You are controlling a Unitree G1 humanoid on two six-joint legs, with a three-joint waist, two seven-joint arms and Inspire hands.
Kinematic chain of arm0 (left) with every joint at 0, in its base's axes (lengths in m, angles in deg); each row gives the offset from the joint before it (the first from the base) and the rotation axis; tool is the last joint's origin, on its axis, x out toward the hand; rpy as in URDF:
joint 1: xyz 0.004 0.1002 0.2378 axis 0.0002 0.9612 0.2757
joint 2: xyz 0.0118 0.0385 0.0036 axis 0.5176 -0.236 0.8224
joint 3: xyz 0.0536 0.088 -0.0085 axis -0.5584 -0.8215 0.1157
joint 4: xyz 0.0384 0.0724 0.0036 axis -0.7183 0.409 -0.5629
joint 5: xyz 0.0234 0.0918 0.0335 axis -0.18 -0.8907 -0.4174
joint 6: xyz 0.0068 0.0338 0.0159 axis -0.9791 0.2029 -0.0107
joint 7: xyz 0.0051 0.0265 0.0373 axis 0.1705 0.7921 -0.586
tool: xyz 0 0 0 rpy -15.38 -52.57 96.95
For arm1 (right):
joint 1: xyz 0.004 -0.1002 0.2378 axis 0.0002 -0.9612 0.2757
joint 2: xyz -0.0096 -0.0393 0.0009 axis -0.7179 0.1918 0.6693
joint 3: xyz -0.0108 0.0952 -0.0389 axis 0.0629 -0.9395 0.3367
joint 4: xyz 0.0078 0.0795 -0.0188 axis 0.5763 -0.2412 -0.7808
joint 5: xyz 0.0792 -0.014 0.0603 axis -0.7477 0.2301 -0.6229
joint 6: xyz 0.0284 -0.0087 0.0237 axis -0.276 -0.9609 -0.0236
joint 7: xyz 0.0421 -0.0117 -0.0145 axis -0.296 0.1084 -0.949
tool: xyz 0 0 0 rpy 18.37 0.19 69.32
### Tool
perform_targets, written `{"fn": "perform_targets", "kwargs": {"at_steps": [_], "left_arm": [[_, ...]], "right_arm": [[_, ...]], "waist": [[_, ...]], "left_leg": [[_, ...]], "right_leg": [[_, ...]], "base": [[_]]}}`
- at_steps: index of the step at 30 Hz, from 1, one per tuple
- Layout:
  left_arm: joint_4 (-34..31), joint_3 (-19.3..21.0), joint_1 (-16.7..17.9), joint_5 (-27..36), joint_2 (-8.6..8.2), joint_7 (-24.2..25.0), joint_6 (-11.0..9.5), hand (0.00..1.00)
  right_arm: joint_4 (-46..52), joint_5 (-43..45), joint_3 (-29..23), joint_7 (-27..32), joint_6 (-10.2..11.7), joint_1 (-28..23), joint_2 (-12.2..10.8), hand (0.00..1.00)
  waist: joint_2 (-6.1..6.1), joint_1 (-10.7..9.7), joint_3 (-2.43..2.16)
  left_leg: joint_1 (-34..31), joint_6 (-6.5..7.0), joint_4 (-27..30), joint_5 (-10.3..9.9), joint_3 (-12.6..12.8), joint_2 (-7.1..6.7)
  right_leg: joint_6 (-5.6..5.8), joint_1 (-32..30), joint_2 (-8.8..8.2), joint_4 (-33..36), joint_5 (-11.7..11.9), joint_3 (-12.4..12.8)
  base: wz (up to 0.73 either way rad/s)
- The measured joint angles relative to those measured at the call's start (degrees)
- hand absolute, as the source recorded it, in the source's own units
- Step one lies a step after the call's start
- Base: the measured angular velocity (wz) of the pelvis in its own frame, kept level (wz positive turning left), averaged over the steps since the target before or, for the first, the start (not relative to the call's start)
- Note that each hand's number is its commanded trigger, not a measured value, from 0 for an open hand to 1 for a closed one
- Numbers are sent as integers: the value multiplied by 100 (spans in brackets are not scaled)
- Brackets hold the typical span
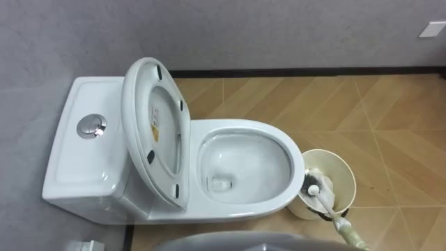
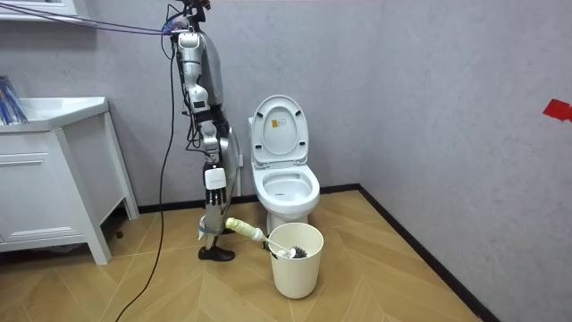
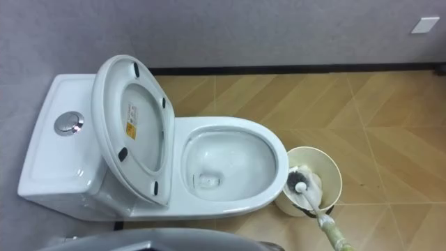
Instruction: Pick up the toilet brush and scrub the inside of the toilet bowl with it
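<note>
Brush head in bucket, handle leaning free over the rim.

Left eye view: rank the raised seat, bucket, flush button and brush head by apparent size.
Largest: raised seat.
Then bucket.
Last, unranked: flush button and brush head look close, the brush head partly hidden in the bucket.

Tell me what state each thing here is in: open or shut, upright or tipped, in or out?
Toilet lid and seat: both raised, standing up against the tank.
Toilet bowl: uncovered, nothing in it but a little water at the bottom.
Bucket: upright on the floor, right beside the bowl.
Brush: head down inside the bucket, handle slanting out over the rim.
</note>
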Motion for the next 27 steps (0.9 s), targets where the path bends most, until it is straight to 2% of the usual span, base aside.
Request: {"fn": "perform_targets", "kwargs": {"at_steps": [5,10,11,12,13,19,24,26,27], "left_arm": [[-130,218,92,113,13,2,-1,0],[-328,227,126,109,14,-5,-44,0],[-360,237,153,113,12,-6,-53,0],[-373,256,166,112,11,-7,-66,0],[-403,262,187,117,12,-17,-92,0],[-490,312,215,117,20,-155,-208,0],[-501,314,215,356,40,-414,-382,0],[-515,350,193,466,82,-449,-614,0],[-521,374,184,479,89,-449,-665,0]], "right_arm": [[13,64,-140,-21,-2,0,1,0],[182,382,-160,11,12,-18,3,0],[220,429,-187,57,30,-36,3,0],[243,471,-190,91,37,-48,3,0],[315,569,-191,168,47,-68,3,0],[784,1012,-210,696,171,-112,30,0],[1367,657,-494,1155,498,-100,38,0],[1602,485,-605,1328,823,-34,26,0],[1635,468,-603,1371,893,0,26,0]], "waist": [[10,-84,0],[1,-72,-5],[-19,-68,-19],[6,-60,-9],[-29,-57,-29],[-6,-53,-35],[4,-60,-30],[0,-57,-29],[-3,-57,-28]], "left_leg": [[-19,-9,2,-7,-49,-4],[-23,-11,-4,-8,-61,-20],[-22,-11,-12,-10,-66,-52],[-22,-9,-15,-11,-66,-54],[-24,-6,-14,-14,-65,-55],[-107,-6,7,-14,-66,-56],[-120,-6,-4,-14,-70,-56],[-153,-6,3,-14,-70,-56],[-164,-6,4,-14,-72,-58]], "right_leg": [[-10,-13,-2,-1,-15,-22],[-11,-5,4,8,-17,-14],[-11,-9,3,8,-17,-8],[-10,-12,4,8,-17,-3],[-10,-21,4,14,-18,14],[-11,-127,4,32,-17,21],[-11,-140,5,13,-17,21],[-11,-181,6,3,-16,19],[-11,-185,5,0,-16,13]], "base": [[2],[1],[0],[0],[0],[0],[0],[0],[3]]}}
